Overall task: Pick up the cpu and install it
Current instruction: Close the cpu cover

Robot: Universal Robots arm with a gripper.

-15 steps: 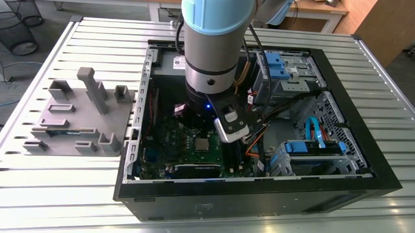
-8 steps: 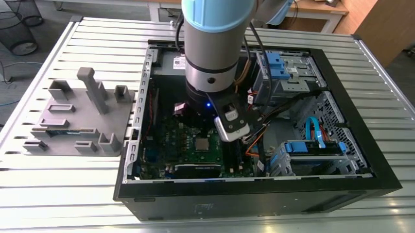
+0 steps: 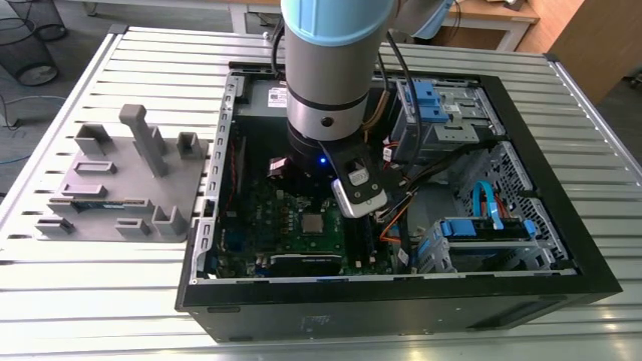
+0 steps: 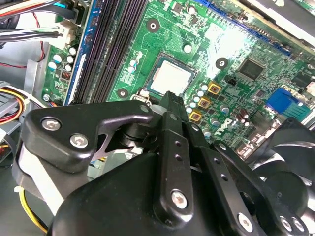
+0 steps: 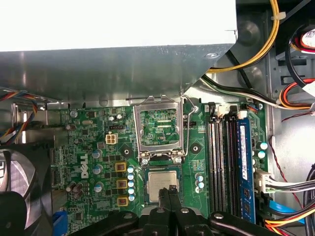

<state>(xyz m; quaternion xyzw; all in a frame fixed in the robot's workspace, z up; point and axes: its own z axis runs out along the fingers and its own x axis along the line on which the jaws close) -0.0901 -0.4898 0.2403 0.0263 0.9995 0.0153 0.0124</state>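
The arm is reaching down into the open computer case, which is lying on its side on the slatted desk. In the first wrist view, the claw is holding its two fingers pressed together, with nothing gripped between them. The fingertips are pointing at the near edge of the cpu; whether they are touching it cannot be determined. The cpu is lying flat in the socket on the green motherboard, with its silver top facing up. The socket's hinged metal frame is standing open just beside the cpu, on the side away from the claw. The memory slots are running alongside the socket. In the exterior view, the grey tray is resting on the desk just beside the case, at the exterior view's left.
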